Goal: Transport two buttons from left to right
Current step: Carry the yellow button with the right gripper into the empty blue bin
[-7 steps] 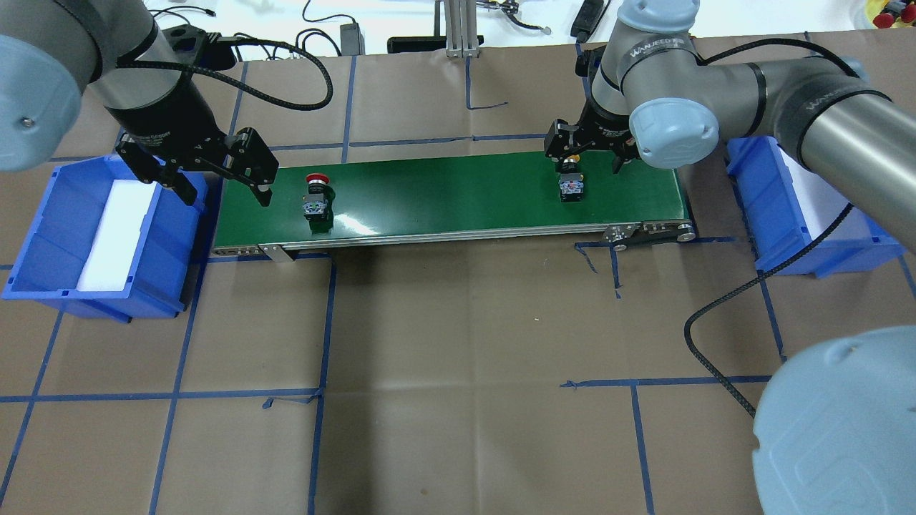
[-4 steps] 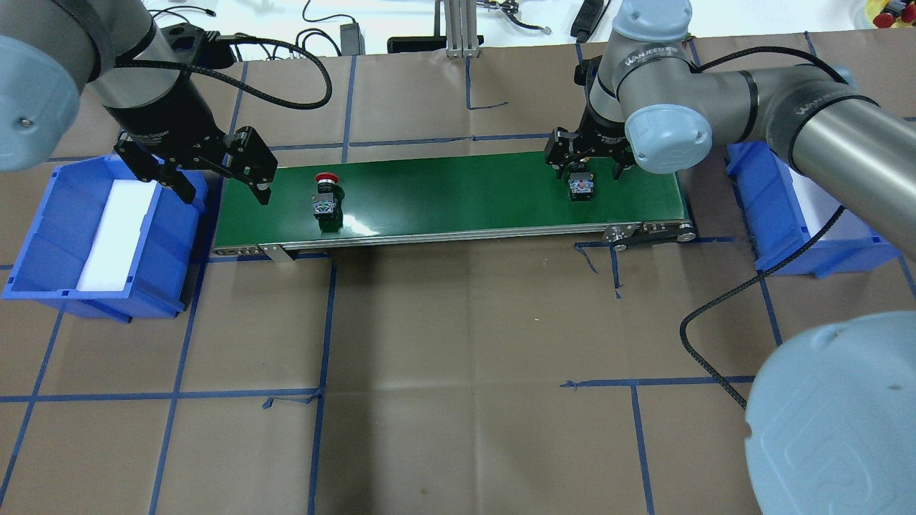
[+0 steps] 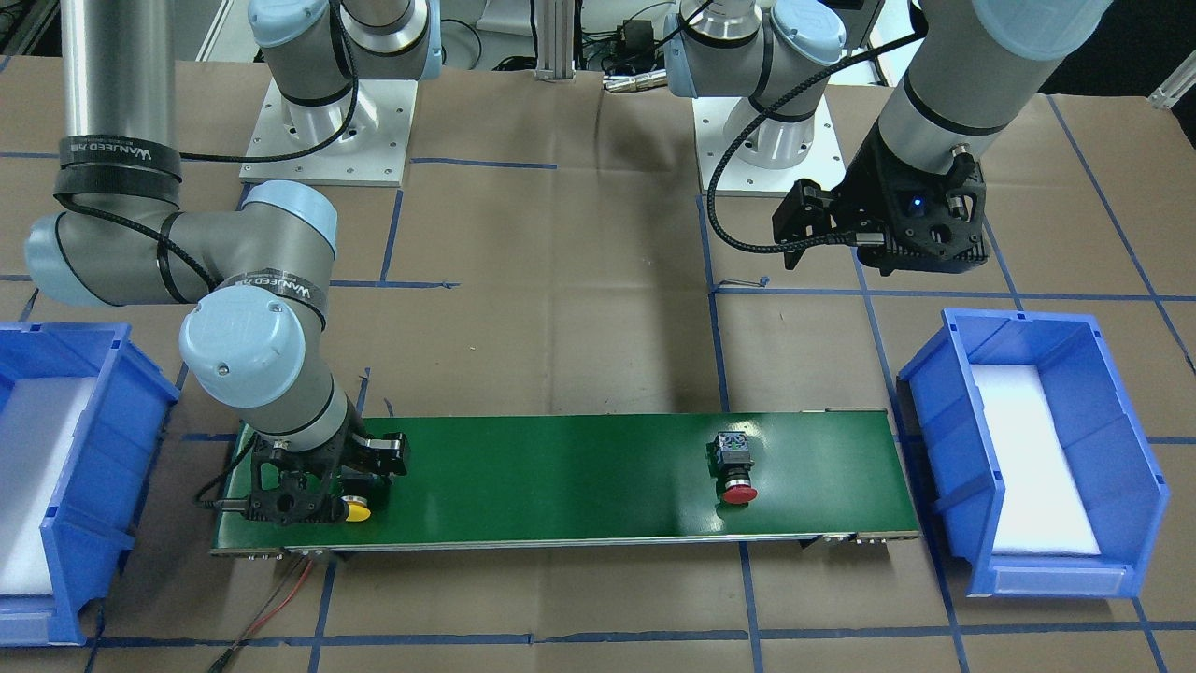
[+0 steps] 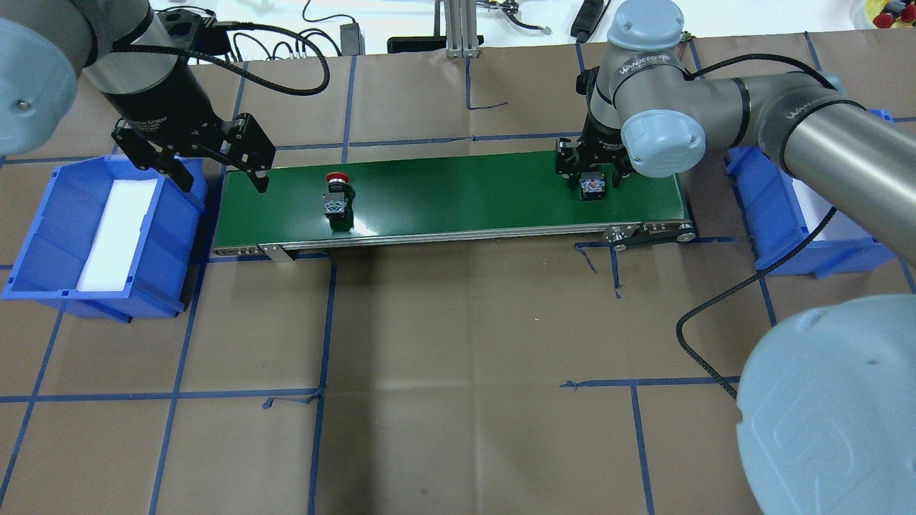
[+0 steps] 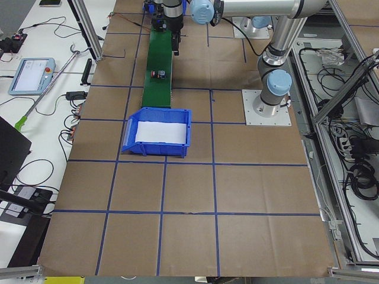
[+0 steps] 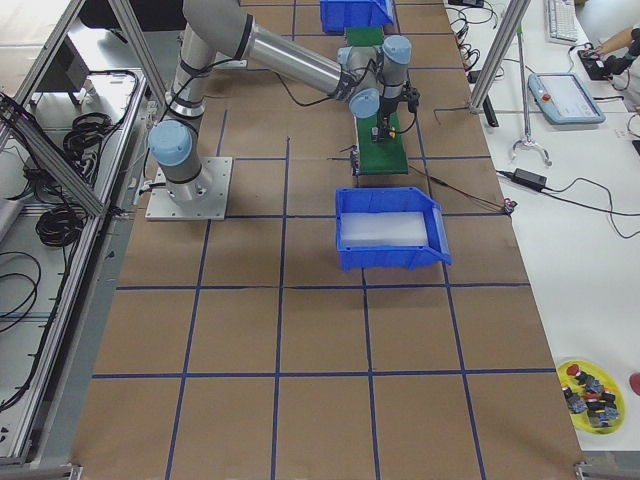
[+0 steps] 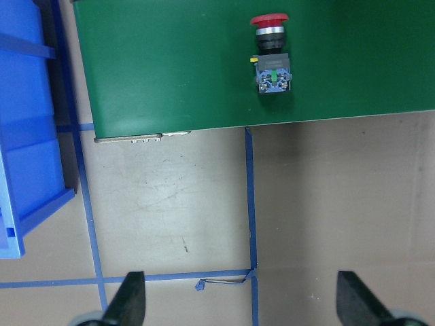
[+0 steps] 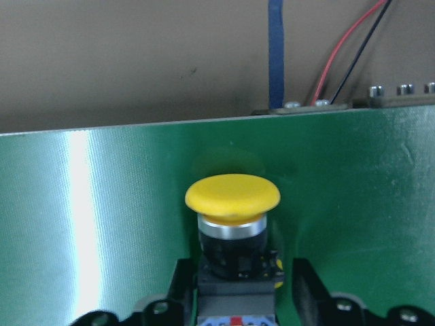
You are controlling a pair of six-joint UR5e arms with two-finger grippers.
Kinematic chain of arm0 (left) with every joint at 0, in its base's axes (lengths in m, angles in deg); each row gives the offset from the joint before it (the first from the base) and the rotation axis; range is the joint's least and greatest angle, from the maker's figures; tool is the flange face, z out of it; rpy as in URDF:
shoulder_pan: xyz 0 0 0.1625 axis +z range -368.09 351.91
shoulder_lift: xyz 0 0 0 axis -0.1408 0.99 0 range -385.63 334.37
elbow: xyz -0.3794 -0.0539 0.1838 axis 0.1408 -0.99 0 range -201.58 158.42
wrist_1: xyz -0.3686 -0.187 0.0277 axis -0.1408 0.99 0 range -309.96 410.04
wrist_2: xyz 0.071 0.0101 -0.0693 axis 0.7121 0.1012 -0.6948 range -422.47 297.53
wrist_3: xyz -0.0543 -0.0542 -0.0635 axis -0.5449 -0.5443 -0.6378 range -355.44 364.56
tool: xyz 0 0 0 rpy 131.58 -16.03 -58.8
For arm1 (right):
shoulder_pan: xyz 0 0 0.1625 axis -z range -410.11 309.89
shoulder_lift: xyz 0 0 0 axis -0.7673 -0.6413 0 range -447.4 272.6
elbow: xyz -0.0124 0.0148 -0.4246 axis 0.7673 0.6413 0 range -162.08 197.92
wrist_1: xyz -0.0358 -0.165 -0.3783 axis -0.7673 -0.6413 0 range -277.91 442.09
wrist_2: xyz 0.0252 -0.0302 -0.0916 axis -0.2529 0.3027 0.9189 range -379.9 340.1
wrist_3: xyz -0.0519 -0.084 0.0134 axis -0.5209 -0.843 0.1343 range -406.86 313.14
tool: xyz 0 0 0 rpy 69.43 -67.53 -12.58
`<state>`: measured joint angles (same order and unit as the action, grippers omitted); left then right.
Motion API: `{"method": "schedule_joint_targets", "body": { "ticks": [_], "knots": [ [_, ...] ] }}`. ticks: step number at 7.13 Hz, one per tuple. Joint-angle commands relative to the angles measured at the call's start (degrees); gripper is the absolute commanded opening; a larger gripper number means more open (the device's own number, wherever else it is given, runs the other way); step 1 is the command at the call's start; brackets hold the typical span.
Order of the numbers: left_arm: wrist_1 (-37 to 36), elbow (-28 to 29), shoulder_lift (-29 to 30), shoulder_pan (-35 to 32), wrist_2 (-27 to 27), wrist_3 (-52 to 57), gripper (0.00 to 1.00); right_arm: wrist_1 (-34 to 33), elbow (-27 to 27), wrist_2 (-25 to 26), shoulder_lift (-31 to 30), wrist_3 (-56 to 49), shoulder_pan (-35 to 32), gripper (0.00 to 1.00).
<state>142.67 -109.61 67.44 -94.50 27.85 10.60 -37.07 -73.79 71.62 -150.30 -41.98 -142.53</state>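
On the green conveyor belt (image 4: 465, 193) the red button (image 4: 336, 197) lies on its side near the left end, with nothing touching it. The left wrist view has it at top, red button (image 7: 270, 62). My left gripper (image 4: 222, 179) hangs open over the paper near the belt's left end, beside the left bin; its fingertips (image 7: 132, 299) stand wide apart with nothing between them. The yellow button (image 8: 232, 204) lies near the belt's right end. My right gripper (image 4: 592, 179) is down on the belt there, its fingers (image 8: 185, 288) closing around the button's black block (image 4: 591, 187).
A blue bin (image 4: 43, 236) with a white foam liner stands off the belt's left end. Another blue bin (image 4: 758, 207) stands off the right end, partly under my right arm. Brown paper with blue tape lines covers the table. Red and black wires (image 8: 346, 61) run off behind the belt's end.
Both buttons have ridden to the right on the belt. My right gripper followed the yellow one and its fingers narrowed from wide open, closing on it. My left gripper drew back slightly.
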Motion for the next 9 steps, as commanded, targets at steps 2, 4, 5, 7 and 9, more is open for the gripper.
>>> {"method": "schedule_joint_targets", "body": {
  "ticks": [2,4,5,7,9],
  "knots": [
    [0.01,0.49,0.18,-0.08,-0.15,-1.64,1.00,1.38,2.75,5.06,-2.73,-2.83,3.36,0.03],
    [0.10,0.49,-0.08,-0.08,-0.06,-1.64,1.00,11.53,7.31,4.19,-8.27,-7.56,13.08,0.03],
    [0.10,0.49,-0.17,-0.08,-0.06,-1.82,1.00,13.15,9.77,4.36,-9.25,-19.60,18.62,0.03],
    [0.01,0.49,-0.35,-0.86,0.90,-2.60,1.00,12.64,10.24,3.84,-8.74,-36.28,29.16,0.02],
    [0.01,0.57,-0.17,-1.66,1.52,-2.96,1.00,7.75,3.16,-2.12,-8.38,-39.41,33.86,0.01]
  ]
}}
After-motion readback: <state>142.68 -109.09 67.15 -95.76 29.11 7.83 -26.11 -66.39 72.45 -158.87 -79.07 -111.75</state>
